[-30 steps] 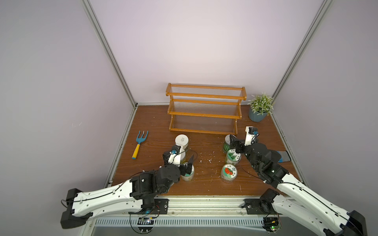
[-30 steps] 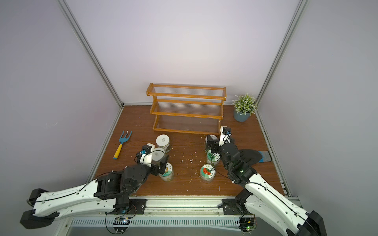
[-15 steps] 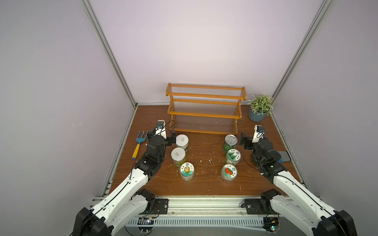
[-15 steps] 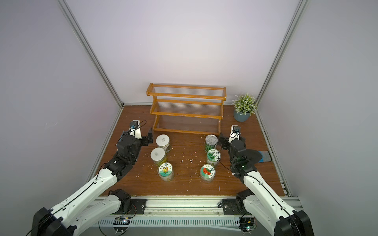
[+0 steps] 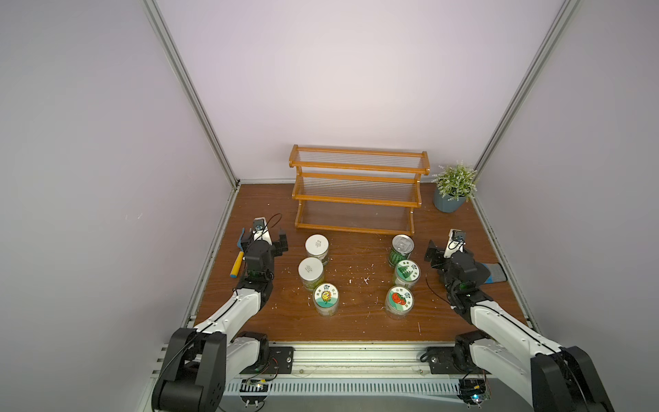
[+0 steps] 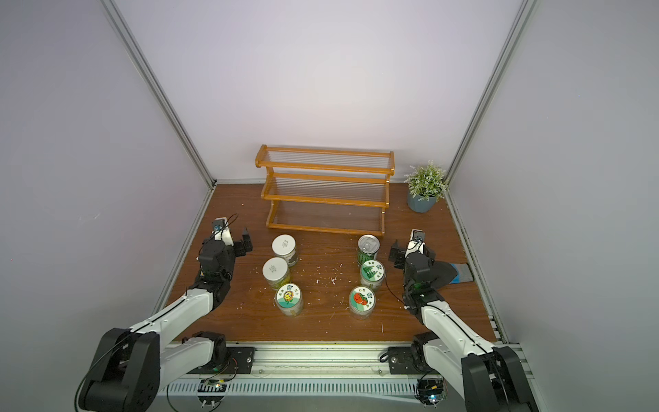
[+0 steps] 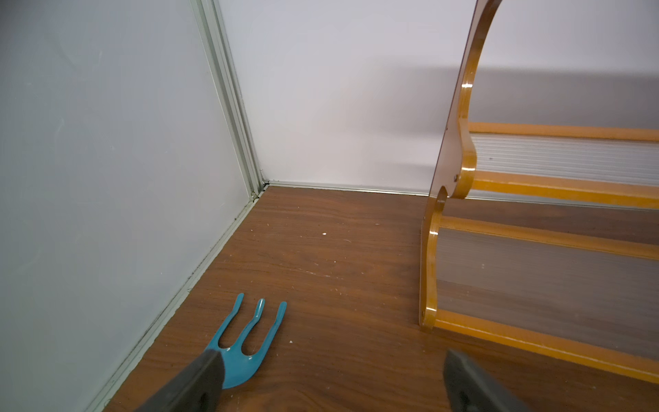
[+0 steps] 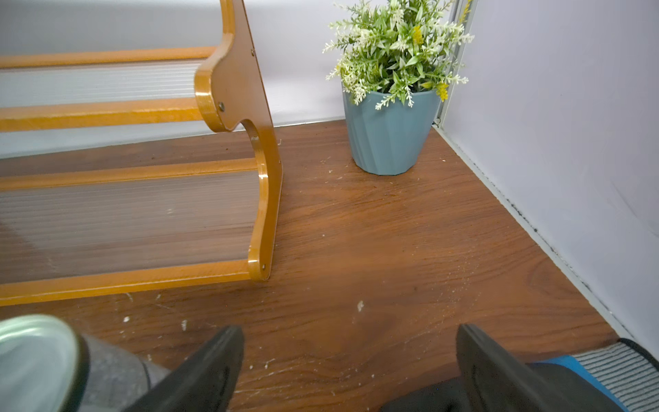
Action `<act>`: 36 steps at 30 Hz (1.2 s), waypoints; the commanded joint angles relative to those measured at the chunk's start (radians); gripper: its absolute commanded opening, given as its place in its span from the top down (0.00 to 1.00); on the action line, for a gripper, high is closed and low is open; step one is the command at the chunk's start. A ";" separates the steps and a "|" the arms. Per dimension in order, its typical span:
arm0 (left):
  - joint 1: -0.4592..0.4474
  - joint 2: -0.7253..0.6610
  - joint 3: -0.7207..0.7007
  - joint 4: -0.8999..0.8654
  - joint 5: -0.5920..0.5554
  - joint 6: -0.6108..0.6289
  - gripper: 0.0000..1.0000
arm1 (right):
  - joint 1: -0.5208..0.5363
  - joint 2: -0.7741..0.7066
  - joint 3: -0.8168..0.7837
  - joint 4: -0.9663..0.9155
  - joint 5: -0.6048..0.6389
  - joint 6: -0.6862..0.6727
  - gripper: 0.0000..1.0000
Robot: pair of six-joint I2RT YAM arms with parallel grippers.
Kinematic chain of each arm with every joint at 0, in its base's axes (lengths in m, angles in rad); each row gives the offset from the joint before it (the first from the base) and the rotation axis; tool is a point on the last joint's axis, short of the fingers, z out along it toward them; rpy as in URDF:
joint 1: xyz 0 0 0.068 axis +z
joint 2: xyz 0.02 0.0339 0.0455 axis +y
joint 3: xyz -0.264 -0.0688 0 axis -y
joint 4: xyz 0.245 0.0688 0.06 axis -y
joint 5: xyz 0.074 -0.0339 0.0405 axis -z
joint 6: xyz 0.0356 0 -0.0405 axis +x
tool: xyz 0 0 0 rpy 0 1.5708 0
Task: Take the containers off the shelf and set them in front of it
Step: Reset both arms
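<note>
The shelf [image 5: 356,192] stands bare at the back, and its end panels show in the wrist views [image 7: 460,142] [image 8: 264,199]. Six containers stand on the floor in front of it in two rows. On the left are a white-lidded can [image 5: 317,246], a white-lidded jar [image 5: 311,269] and a sunflower-lid jar [image 5: 326,295]. On the right are the watermelon tin [image 5: 402,246] [image 8: 32,353], a green-picture jar [image 5: 407,271] and a red-picture jar [image 5: 399,299]. My left gripper [image 7: 331,356] is open and empty, left of the can. My right gripper [image 8: 349,331] is open and empty, right of the tin.
A blue garden fork with a yellow handle [image 5: 238,260] [image 7: 242,342] lies by the left wall beside my left gripper. A blue-grey plant pot [image 5: 450,203] [image 8: 388,135] stands at the back right. A dark work glove with a blue-grey cuff [image 5: 494,274] lies under my right arm.
Both arms have drawn away from the two rows of containers, the left out toward the left wall, the right out toward the right wall. The containers have stayed put.
</note>
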 commanded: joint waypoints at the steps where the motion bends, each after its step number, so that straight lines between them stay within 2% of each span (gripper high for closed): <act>1: 0.016 0.038 -0.045 0.223 0.049 0.044 0.01 | -0.008 0.031 -0.031 0.203 0.050 -0.092 0.01; 5: 0.036 0.131 -0.046 0.273 0.079 0.032 0.01 | -0.028 0.158 -0.049 0.338 0.057 -0.137 0.01; 8: 0.037 0.154 -0.026 0.272 0.098 0.068 0.01 | -0.029 0.272 -0.043 0.454 0.056 -0.175 0.01; 10: 0.043 0.161 -0.031 0.285 0.111 0.079 0.01 | -0.032 0.306 -0.022 0.468 0.047 -0.190 0.01; 12: 0.061 0.192 -0.028 0.289 0.114 0.070 0.01 | -0.034 0.354 -0.034 0.588 0.055 -0.217 0.01; 15: 0.080 0.260 -0.027 0.347 0.129 0.072 0.01 | -0.039 0.409 -0.033 0.654 0.021 -0.217 0.01; 17: 0.082 0.300 -0.024 0.372 0.125 0.069 0.01 | -0.037 0.472 -0.068 0.786 0.005 -0.228 0.01; 18: 0.082 0.308 -0.036 0.389 0.118 0.067 0.01 | -0.039 0.492 -0.080 0.842 0.006 -0.230 0.01; 22: 0.082 0.371 -0.092 0.545 0.071 0.043 0.01 | -0.047 0.460 -0.123 0.857 -0.040 -0.223 0.01; 24: 0.082 0.390 -0.091 0.556 0.079 0.046 0.01 | -0.060 0.516 -0.168 0.984 -0.074 -0.226 0.01; 26: 0.082 0.392 -0.097 0.564 0.077 0.042 0.01 | -0.047 0.610 -0.183 1.162 -0.050 -0.252 0.01; 29: 0.082 0.412 -0.110 0.603 0.077 0.046 0.01 | -0.046 0.518 -0.155 0.966 -0.045 -0.228 0.01; 33: 0.082 0.416 -0.116 0.622 0.074 0.045 0.01 | -0.048 0.572 -0.146 1.040 0.013 -0.215 0.01; 36: 0.082 0.416 -0.116 0.622 0.074 0.046 0.01 | -0.047 0.562 -0.143 1.014 0.014 -0.213 0.01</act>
